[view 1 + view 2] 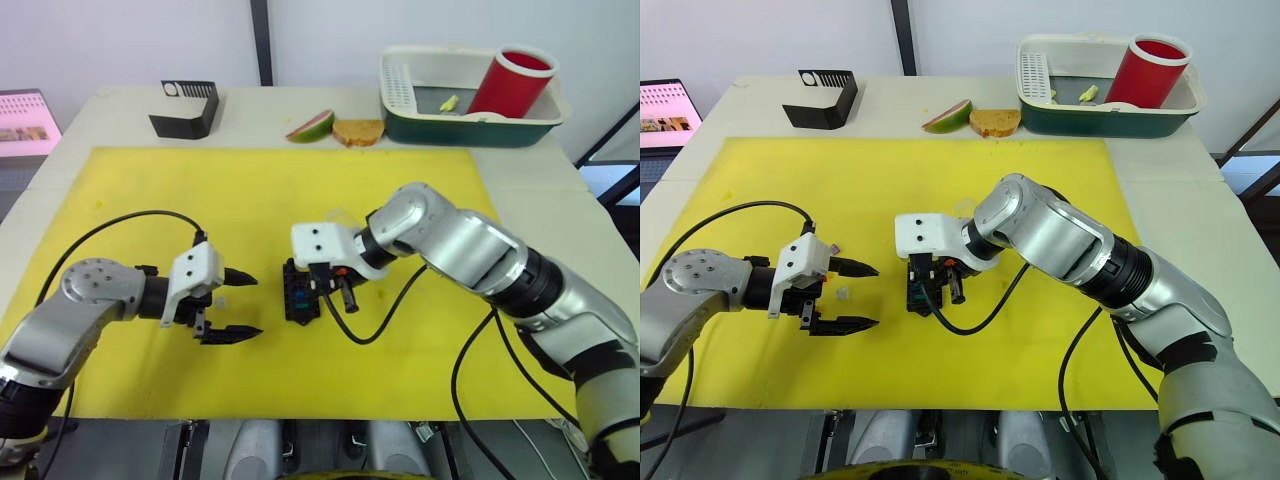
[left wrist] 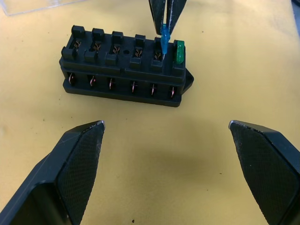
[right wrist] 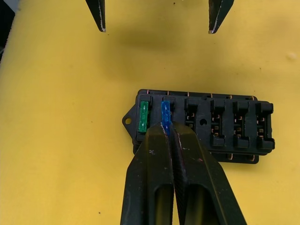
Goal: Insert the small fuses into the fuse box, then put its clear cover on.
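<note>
My right jaws [image 3: 167, 127] are clenched on a small translucent blue blade fuse [image 3: 165, 111], fingertips pressed together around its upper edge; the fuse stands upright with its blades at the second slot from one end of the small black rectangular plastic fuse box [image 2: 124, 68]. In the left wrist view the blue fuse [image 2: 163, 41] sits higher than its neighbour, so it is not fully seated. Just beside it, in the end slot, a small translucent green blade fuse [image 3: 144, 116] is seated low in the box. The other slots of both rows show bare metal contacts. The fuse box lies flat on the yellow mat [image 1: 300, 180], near the mat's middle. My left jaws [image 1: 235, 305] are released, the two black fingers spread wide and holding nothing, hovering low over the mat near the fuse box on its left side, pointing toward it without touching. A corner of the clear plastic cover [image 2: 28, 5] lies on the mat beyond the fuse box, apart from it. Farther out on the pale tabletop [image 1: 120, 110]: a black angled stand with a white circle [image 1: 185, 108], a slice of fruit [image 1: 310, 126], a piece of bread [image 1: 358, 131], and a green-and-white basin [image 1: 470, 95] holding a red cylindrical cup [image 1: 510, 82].
</note>
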You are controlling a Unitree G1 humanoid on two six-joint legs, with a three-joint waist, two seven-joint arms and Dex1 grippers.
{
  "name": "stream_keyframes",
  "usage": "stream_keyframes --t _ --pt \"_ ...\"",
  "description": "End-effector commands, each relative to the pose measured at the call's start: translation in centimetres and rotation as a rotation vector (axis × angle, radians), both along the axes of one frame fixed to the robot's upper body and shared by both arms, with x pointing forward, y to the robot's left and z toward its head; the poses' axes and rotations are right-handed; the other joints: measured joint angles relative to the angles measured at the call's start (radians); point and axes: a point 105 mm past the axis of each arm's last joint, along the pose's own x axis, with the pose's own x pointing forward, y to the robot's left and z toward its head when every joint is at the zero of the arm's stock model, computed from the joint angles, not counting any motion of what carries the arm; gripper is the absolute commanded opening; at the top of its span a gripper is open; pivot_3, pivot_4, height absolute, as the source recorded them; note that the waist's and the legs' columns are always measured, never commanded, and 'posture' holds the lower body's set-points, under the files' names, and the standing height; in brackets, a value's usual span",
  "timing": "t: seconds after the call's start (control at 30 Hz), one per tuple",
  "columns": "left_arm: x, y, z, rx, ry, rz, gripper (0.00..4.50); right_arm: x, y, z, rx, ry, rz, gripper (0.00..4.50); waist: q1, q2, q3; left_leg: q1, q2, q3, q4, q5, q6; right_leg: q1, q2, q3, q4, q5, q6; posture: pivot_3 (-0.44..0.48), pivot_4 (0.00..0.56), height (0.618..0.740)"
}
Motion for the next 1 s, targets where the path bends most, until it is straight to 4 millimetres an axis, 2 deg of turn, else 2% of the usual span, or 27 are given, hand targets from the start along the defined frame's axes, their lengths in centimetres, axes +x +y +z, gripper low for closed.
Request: stream_keyframes --t 0.03,0.43,0.67,1.0 --pt "-0.08 -0.55 0.69 -0.001 -0.036 -0.022 4.46 0.06 0.24 0.81 0.008 -0.049 0.019 0.00 0.000 0.000 0.000 0.000 0.000 0.000 0.000 0.000 0.000 0.000 0.000 0.000 0.000 0.000 0.000 0.000 0.150 0.740" --pt "-0.07 -0.71 0.70 -0.005 -0.039 -0.019 4.46 0.22 0.15 0.07 -0.024 -0.048 0.020 0.00 0.000 0.000 0.000 0.000 0.000 0.000 0.000 0.000 0.000 0.000 0.000 0.000 0.000 0.000 0.000 0.000 0.150 0.740" --pt "-0.13 -0.83 0.67 -0.008 -0.037 -0.018 4.46 0.03 0.48 1.00 -0.004 -0.033 0.022 0.00 0.000 0.000 0.000 0.000 0.000 0.000 0.000 0.000 0.000 0.000 0.000 0.000 0.000 0.000 0.000 0.000 0.150 0.740" --pt "-0.19 -1.11 0.60 -0.018 -0.035 -0.023 4.46 -0.17 0.58 0.98 -0.006 -0.025 0.024 0.00 0.000 0.000 0.000 0.000 0.000 0.000 0.000 0.000 0.000 0.000 0.000 0.000 0.000 0.000 0.000 0.000 0.150 0.740"
